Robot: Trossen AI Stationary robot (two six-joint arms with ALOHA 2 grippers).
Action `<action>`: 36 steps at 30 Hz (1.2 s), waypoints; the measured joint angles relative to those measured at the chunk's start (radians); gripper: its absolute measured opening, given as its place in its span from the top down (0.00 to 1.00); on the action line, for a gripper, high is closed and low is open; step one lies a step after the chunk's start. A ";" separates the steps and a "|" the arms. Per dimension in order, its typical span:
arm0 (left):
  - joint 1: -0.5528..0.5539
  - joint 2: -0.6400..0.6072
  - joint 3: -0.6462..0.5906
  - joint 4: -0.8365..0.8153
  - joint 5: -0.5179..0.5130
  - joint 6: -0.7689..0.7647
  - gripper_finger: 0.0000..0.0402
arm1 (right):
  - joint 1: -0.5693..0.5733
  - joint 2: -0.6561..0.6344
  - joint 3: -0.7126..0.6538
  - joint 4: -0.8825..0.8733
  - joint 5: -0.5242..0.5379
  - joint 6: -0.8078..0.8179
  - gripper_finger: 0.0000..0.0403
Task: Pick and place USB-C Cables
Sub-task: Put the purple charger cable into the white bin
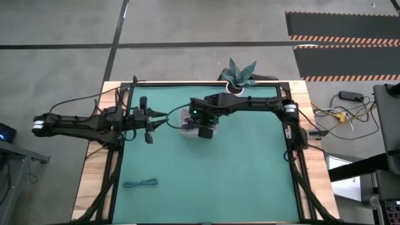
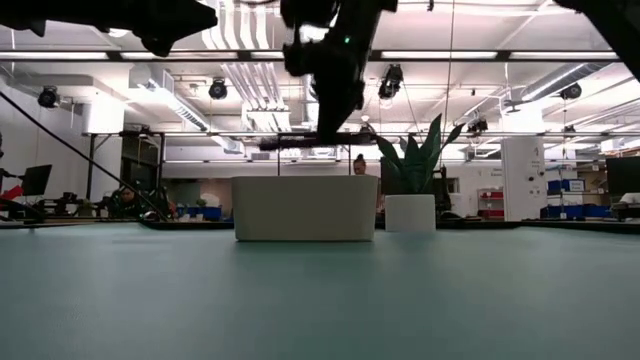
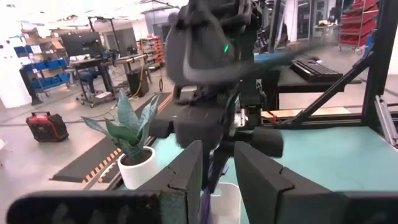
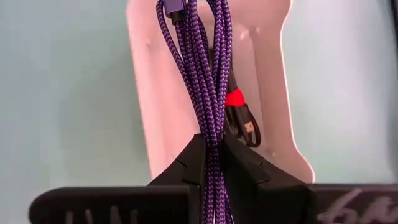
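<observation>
A white tray (image 1: 185,122) stands on the green mat at the far middle. My right gripper (image 1: 206,130) hangs over it, slanting down, shut on the purple USB-C cable (image 4: 202,68). A red-and-black cable (image 4: 239,115) lies inside the tray (image 4: 273,81). A teal cable (image 1: 140,183) lies flat on the mat near the front left. My left gripper (image 1: 164,116) is level, just left of the tray. It is open, with nothing between its fingers (image 3: 186,174), and faces the right arm. My right gripper pinches the bundled purple cable between its two fingers, which hold several strands together (image 4: 213,134). The fingers come from above, slanting down, and lie across the bundle. The looped end (image 4: 186,12) sticks out from the fingertips over the tray. Whether it touches the tray, I cannot tell.
A potted plant (image 1: 240,75) stands at the mat's far edge, just behind the tray. The mat's middle and right are bare green surface (image 1: 250,169). Wooden table edges and black frame bars run along both sides.
</observation>
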State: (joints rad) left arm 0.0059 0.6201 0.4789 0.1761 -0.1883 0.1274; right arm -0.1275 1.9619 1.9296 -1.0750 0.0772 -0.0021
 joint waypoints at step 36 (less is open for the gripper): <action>0.000 0.120 0.002 0.045 0.000 -0.070 0.80 | -0.094 0.136 0.052 0.059 0.003 -0.070 0.93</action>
State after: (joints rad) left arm 0.0059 0.7399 0.4805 0.2206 -0.1883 0.0578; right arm -0.2214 2.0975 1.9812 -1.0156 0.0801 -0.0724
